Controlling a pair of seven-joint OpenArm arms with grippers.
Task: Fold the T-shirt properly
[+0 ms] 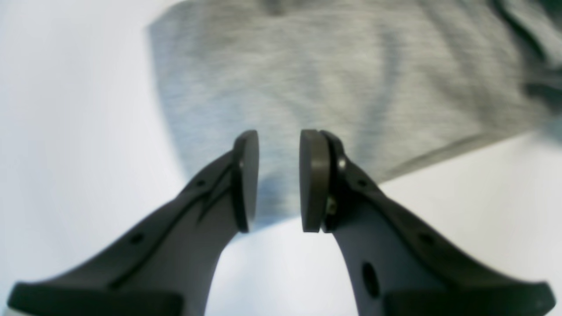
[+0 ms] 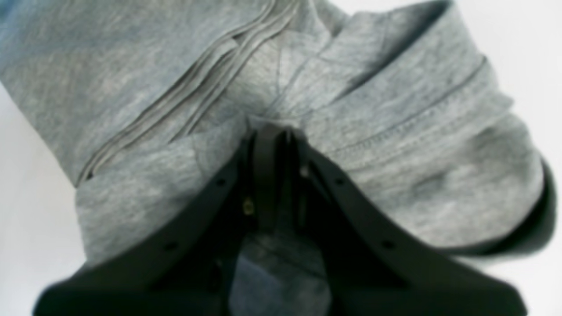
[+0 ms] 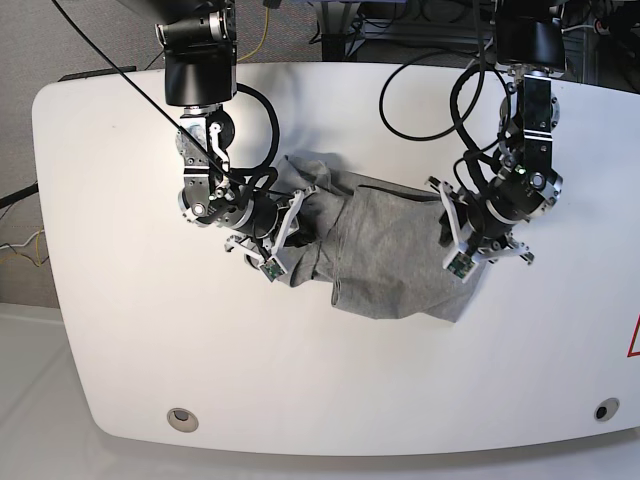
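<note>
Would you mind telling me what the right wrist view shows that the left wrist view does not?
Only the right wrist view shows the right gripper shut on a bunched part of the T-shirt, with gathered pleats and a stitched hem close to the camera. Only the left wrist view shows the left gripper, jaws apart and holding nothing, over a flat corner of the same shirt, with bare white table on either side. Both show grey heather fabric on a white surface; neither shows any lettering.

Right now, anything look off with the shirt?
Yes. The T-shirt lies rumpled and skewed, bunched into folds where the right claw pinches it. The left claw is open over its other edge, gripping nothing.
</note>
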